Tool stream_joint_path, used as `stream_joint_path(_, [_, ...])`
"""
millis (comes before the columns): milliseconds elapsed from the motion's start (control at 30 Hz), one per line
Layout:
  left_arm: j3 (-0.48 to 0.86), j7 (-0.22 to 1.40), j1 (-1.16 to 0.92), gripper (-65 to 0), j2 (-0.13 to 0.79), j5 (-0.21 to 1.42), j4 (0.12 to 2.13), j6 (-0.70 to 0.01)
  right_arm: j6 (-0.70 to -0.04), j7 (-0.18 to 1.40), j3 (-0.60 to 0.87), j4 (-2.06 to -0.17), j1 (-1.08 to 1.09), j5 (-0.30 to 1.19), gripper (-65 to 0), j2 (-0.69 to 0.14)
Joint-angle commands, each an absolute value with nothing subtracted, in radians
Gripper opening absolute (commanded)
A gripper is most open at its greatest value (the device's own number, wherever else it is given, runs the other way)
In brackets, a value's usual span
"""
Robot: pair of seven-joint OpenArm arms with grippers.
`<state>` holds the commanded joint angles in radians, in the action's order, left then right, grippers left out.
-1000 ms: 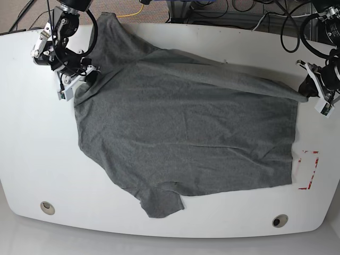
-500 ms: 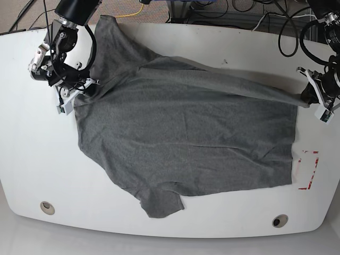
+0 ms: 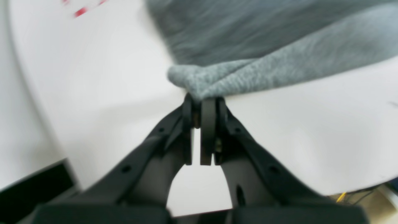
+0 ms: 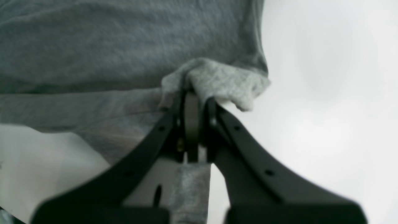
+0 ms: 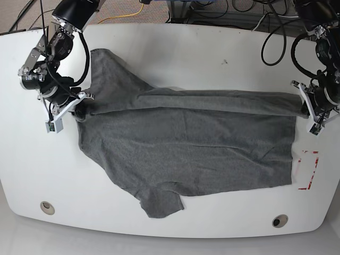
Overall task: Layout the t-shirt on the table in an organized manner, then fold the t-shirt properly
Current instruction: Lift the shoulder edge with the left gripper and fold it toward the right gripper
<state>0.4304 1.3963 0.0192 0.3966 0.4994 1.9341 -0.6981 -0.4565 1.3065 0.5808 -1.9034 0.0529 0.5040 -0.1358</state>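
The dark grey t-shirt [image 5: 186, 149] lies spread across the white table [image 5: 32, 170]. Its far edge is stretched into a folded band between my two grippers. On the base view's right, my left gripper [image 5: 306, 110] is shut on one end of that band; the left wrist view shows its tips [image 3: 200, 101] pinching a bunched corner of cloth [image 3: 217, 81]. On the view's left, my right gripper [image 5: 78, 109] is shut on the other end, with a fold of t-shirt [image 4: 217, 81] clamped at its tips [image 4: 194, 95]. One sleeve [image 5: 162, 202] points toward the front edge.
A red tape rectangle [image 5: 308, 170] lies just right of the shirt's hem, also seen as red tape [image 3: 80, 11] in the left wrist view. Two grommet holes [image 5: 47, 207] [image 5: 279, 220] sit near the front edge. Cables [image 5: 234, 8] run behind the table's back edge.
Both grippers have moved toward the front of the table, dragging the held far edge over the shirt's body. The slanted edge is now a nearly straight band across the table.
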Motion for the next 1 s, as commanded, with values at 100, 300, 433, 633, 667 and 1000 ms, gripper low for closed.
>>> stream_joint_path(100, [0.417, 1.396, 0.05, -64.6, 0.372, 0.476, 1.934, -0.698, -0.456, 1.305, 0.581, -1.903, 0.081, 0.499, -65.0, -0.136])
stream_joint_path(300, [0.414, 1.396, 0.077, -64.6, 0.352, 0.371, 1.933, -0.698, -0.456, 1.302, 0.581, -1.902, 0.107, 0.495, -65.0, -0.15])
stream_joint_path(433, [0.414, 1.396, 0.077, -64.4, 0.354, 0.326, 1.929, -0.698, -0.456, 1.291, 0.581, -1.871, 0.108, 0.495, -65.0, -0.162])
stream_joint_path(633, [0.417, 1.388, 0.076, -64.4, 0.38, 0.317, 1.863, -0.698, -0.455, 1.241, 0.582, -1.813, 0.108, 0.496, -65.0, -0.196])
stream_joint_path(667, [0.417, 1.372, 0.074, -64.4, 0.386, 0.317, 1.848, -0.698, -0.455, 1.234, 0.582, -1.801, 0.108, 0.498, -65.0, -0.2])
stream_joint_path(1000, [0.417, 1.362, 0.076, -64.3, 0.39, 0.315, 1.802, -0.698, -0.455, 1.222, 0.582, -1.713, 0.168, 0.495, -65.0, -0.239])
